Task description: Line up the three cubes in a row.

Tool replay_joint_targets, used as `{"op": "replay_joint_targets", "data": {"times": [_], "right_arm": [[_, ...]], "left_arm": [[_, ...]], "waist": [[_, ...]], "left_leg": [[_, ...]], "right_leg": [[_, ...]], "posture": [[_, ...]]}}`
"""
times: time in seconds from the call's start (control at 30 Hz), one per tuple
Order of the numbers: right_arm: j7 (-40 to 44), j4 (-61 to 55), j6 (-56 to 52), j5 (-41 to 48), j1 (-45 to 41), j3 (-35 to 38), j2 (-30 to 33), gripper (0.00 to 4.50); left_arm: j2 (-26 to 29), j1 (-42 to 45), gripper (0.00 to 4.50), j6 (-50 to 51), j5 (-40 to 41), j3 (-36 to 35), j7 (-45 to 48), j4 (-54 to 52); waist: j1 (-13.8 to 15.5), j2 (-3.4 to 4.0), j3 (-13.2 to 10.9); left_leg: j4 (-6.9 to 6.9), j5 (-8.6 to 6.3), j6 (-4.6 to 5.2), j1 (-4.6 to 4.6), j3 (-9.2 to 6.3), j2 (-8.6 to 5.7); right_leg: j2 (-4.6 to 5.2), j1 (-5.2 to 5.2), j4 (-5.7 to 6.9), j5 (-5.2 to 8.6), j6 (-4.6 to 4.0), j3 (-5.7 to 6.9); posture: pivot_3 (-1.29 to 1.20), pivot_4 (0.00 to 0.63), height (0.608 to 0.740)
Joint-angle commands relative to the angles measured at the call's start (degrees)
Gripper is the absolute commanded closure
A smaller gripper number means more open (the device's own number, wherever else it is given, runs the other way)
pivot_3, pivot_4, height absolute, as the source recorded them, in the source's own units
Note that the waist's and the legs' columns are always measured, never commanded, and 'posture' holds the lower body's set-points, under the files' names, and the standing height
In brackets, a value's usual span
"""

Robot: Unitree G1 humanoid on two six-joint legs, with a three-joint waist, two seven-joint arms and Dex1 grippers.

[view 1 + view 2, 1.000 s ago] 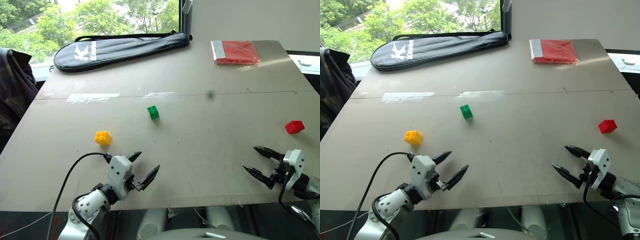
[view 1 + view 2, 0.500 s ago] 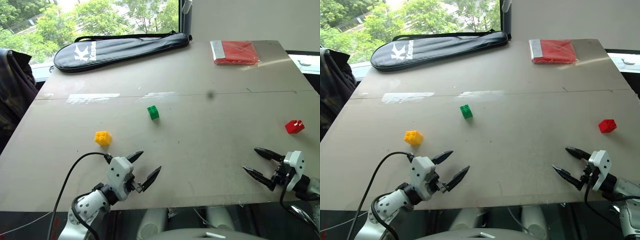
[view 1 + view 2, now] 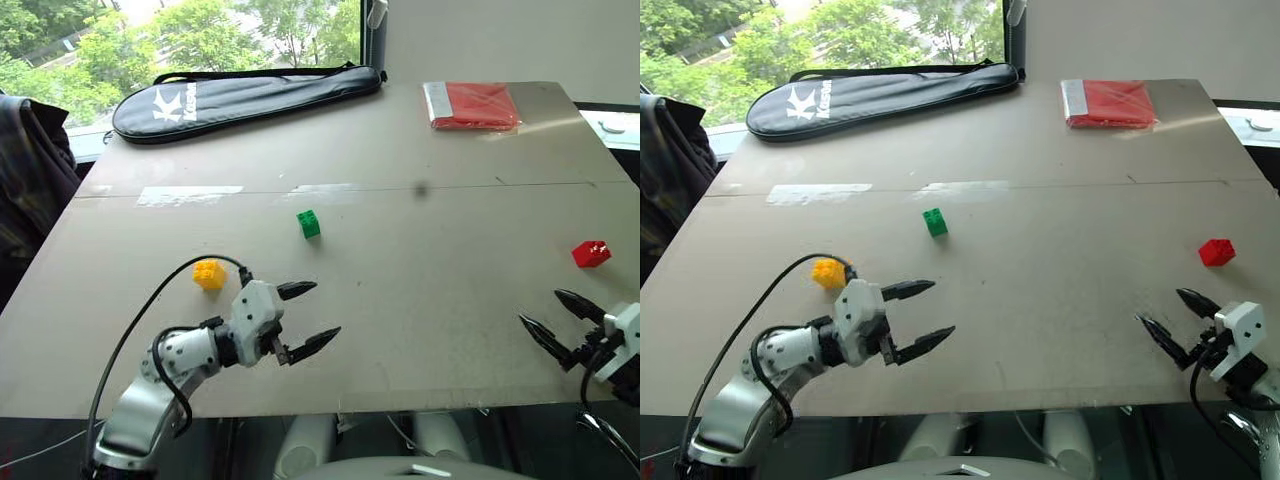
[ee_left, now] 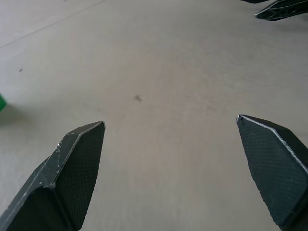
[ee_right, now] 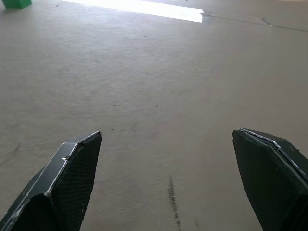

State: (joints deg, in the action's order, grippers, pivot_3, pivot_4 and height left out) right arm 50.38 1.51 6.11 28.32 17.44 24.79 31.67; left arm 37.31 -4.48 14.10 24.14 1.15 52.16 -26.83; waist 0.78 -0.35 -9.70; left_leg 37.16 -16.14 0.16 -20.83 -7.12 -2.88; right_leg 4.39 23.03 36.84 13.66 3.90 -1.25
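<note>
Near the bottom left of the head view, my left gripper [image 3: 308,318] hangs over the table [image 3: 420,280] with its two black fingers spread wide and nothing between them. At the bottom right, my right gripper [image 3: 560,322] is wide open and empty too.

None of the three bricks is in a row yet. My yellow brick [image 3: 208,273] sits at the left, just beside my left arm's cable. My green brick [image 3: 309,224] is near the middle of the frame, a bit higher up. My red brick [image 3: 590,253] is far over at the right edge, just above my right gripper.

I think the best plan is to leave the green brick alone and bring the other two in beside it. I should grab the yellow one first, since it is close to my left gripper. I must come down straight over it, squeeze its flat sides, and mind the cable so I don't knock it away.
</note>
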Motion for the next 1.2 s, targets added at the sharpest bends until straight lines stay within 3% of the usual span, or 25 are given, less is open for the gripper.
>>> {"op": "replay_joint_targets", "data": {"times": [0.03,0.2,0.4,0.83,1.17,1.2], "right_arm": [[-6.52,-3.48,-1.21,1.09,1.2,6.06,-0.56,0.0],[-13.65,-3.6,-6.47,0.48,-0.1,8.89,0.34,0.0],[-18.8,4.32,-12.27,-2.22,-11.35,7.39,3.54,0.0],[-13.62,25.34,-13.98,-6.16,-31.09,1.36,9.14,0.0],[-10.21,32.29,-12.53,-7.71,-36.28,-0.88,9.71,0.0],[-10.44,32.63,-12.48,-7.92,-36.56,-0.93,9.79,0.54]], "left_arm": [[1.28,8.07,0.03,5.81,5.48,1.62,2.92,-2.87],[1.7,16.91,0.03,12.16,8.87,2.4,3.0,-3.85],[1.86,22.05,0.03,18.54,11.68,3.1,1.02,-7.87],[3.04,24.0,0.03,23.06,14.65,1.87,-1.38,-11.68],[3.23,24.29,0.03,24.03,15.89,1.42,-2.85,-12.54],[3.26,24.26,0.0,23.97,15.84,1.44,-2.94,-12.55]], "waist": [[-0.19,0.01,0.01],[-1.27,0.03,0.01],[-1.91,0.02,-0.01],[-1.63,0.02,-0.03],[-1.66,0.02,-0.03],[-1.66,0.02,-0.03]], "left_leg": [[0.01,0.0,0.0,0.02,0.03,0.0],[0.0,0.0,0.0,0.04,0.12,0.01],[0.05,0.0,0.01,0.11,0.34,0.04],[0.08,0.01,0.0,0.05,0.34,0.05],[0.1,0.02,-0.02,0.06,0.38,0.06],[0.11,0.02,-0.02,0.06,0.38,0.06]], "right_leg": [[-0.01,0.0,0.0,-0.06,0.11,-0.03],[-0.07,0.01,0.0,-0.08,0.11,-0.15],[-0.16,0.01,0.0,-0.13,0.16,-0.37],[-0.24,0.01,-0.03,-0.17,0.11,-0.42],[-0.25,0.02,-0.02,-0.18,0.11,-0.46],[-0.25,0.02,-0.02,-0.18,0.11,-0.46]], "posture": [[0.0,0.15,0.732],[0.0,0.15,0.732],[0.0,0.15,0.732],[0.0,0.15,0.732],[0.0,0.15,0.732],[0.0,0.15,0.732]]}}
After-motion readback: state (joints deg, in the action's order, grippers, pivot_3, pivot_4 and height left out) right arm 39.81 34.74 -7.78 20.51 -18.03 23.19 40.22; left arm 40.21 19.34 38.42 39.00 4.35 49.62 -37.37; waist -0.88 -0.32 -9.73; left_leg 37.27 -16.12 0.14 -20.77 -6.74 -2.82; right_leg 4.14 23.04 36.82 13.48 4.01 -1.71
